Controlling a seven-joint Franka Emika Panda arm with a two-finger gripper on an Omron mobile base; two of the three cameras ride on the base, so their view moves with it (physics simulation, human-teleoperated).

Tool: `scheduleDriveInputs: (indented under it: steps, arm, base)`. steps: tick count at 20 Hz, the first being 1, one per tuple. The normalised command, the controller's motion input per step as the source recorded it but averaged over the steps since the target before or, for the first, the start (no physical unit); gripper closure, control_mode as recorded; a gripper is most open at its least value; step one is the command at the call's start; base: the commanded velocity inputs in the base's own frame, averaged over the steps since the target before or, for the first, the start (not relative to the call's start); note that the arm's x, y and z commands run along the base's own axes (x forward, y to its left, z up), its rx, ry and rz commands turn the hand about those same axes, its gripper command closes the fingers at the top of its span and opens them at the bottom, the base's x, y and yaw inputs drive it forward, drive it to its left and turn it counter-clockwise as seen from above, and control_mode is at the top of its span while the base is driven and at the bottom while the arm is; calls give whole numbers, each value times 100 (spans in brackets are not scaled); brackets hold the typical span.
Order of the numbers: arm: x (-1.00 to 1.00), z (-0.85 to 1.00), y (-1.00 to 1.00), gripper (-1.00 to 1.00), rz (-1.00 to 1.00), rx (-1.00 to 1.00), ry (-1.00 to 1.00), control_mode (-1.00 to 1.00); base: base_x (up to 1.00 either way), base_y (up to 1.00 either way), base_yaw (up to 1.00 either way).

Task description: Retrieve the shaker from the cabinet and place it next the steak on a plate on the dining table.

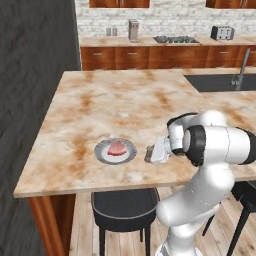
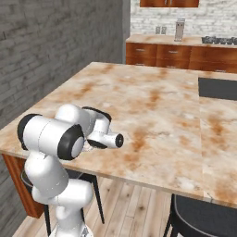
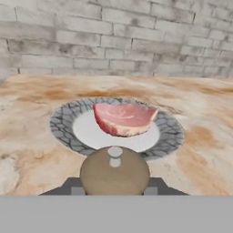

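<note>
The tool (image 3: 114, 190) is clamped on the shaker (image 3: 114, 170), which sits bottom centre of the hand view with its knob poking up, right in front of the plate (image 3: 63, 123) with the steak (image 3: 124, 118) on it. All of that is on the beige marble worktop (image 1: 130, 100) with rust-orange veins, grey brick wall across the top of the frame. In the left base view the shaker (image 1: 149, 154) is lower centre, just right of the plate (image 1: 102, 152), with wood counters and a sink (image 1: 215, 82) toward the upper right.

black stool (image 1: 123, 207) under tabletop, sink w/ faucet (image 1: 239, 75), stovetop (image 1: 175, 39), toaster (image 1: 222, 33) on back counter, grey brick wall (image 3: 113, 41)
</note>
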Motion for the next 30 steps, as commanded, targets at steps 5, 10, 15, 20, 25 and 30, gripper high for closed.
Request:
scheduleDriveInputs:
  steps: [5,10,15,20,25,30]
  arm:
    - [22,-26,0,100,0,0,0,-100]
    - [25,-28,0,100,0,0,0,-100]
    - [-17,-22,0,-100,0,0,-9,-100]
    - [-37,-1,-10,-100,0,0,-8,-100]
    - [-28,0,-7,-100,0,0,-8,-100]
    - [-22,15,-48,-100,0,6,-2,-100]
  base:
    - [0,0,0]
    - [0,0,0]
    - [0,0,0]
    - [0,0,0]
    - [0,0,0]
    - [0,0,0]
